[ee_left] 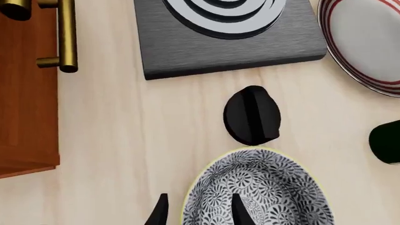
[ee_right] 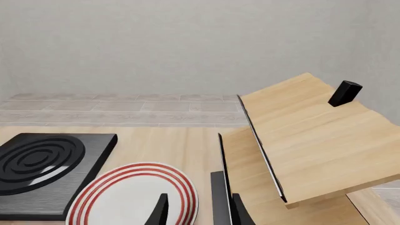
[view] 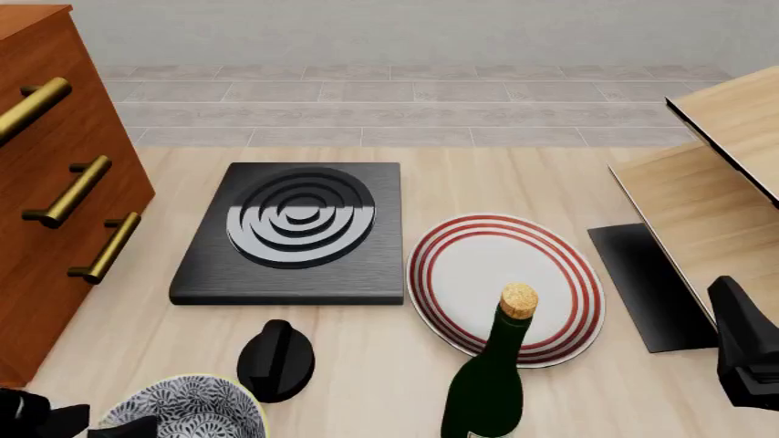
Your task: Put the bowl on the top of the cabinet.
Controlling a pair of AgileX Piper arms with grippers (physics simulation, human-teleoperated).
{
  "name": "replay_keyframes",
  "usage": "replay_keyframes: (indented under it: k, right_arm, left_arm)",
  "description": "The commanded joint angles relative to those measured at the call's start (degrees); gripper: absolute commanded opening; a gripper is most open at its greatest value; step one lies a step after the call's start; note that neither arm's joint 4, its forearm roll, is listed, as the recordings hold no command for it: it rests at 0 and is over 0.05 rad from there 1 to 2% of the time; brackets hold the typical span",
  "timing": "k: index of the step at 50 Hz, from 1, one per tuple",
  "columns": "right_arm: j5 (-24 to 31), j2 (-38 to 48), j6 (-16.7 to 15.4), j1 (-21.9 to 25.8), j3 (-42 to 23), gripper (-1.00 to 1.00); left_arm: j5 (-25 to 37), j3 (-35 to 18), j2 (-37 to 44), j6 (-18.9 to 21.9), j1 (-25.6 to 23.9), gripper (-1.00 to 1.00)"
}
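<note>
The bowl (ee_left: 265, 192), black-and-white floral with a yellow rim, sits on the table at the near left in the front view (view: 182, 409). My left gripper (ee_left: 200, 197) is open and straddles the bowl's rim, with one finger (ee_left: 240, 211) inside and the other outside. In the front view only a dark part of this gripper (view: 67, 422) shows beside the bowl. The reddish-brown cabinet (view: 49, 182) with brass handles stands at the far left and also shows in the left wrist view (ee_left: 25, 93). My right gripper (ee_right: 200, 199) is open and empty, at the right edge of the front view (view: 745, 360).
A black hob slab (view: 298, 233) with ring pattern lies mid-table. A black knob-shaped object (view: 276, 360) sits just beyond the bowl. A red-ringed white plate (view: 505, 287) and a green corked bottle (view: 493, 388) stand centre-right. Pale wood boards (view: 718, 182) and a black mat (view: 645, 283) are at right.
</note>
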Motion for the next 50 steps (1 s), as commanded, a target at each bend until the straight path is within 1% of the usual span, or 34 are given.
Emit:
replay_keyframes:
  k: [1, 25, 40, 42, 43, 44, 45, 50]
  right_arm:
    - [0.0, 0.1, -0.1, 0.0, -0.1, 1.00]
    - [0.2, -0.2, -0.1, 0.0, 0.0, 1.00]
    - [0.3, -0.3, -0.2, 0.0, 0.1, 1.00]
    - [0.2, -0.3, -0.2, 0.0, 0.0, 1.00]
    - [0.3, -0.3, -0.2, 0.0, 0.0, 1.00]
    - [0.3, -0.3, -0.2, 0.0, 0.0, 1.00]
    - [0.3, -0.4, -0.3, 0.0, 0.0, 1.00]
    - [0.2, -0.3, -0.4, 0.0, 0.0, 1.00]
  left_arm:
    - [-2.1, 2.1, 0.8, -1.2, -0.4, 1.00]
    - [-6.9, 4.9, 4.5, -3.1, -2.1, 1.00]
    - [-7.0, 5.0, 4.6, -3.9, -2.5, 1.00]
    - [-6.5, 5.0, 3.7, -5.1, -3.5, 1.00]
    - [-6.4, 5.0, 3.9, -4.7, -3.3, 1.00]
    - [-6.1, 5.0, 2.5, -6.9, -5.5, 1.00]
    - [-6.1, 5.0, 3.1, -5.4, -4.0, -1.00]
    - [-6.1, 5.0, 2.7, -5.4, -4.1, -1.00]
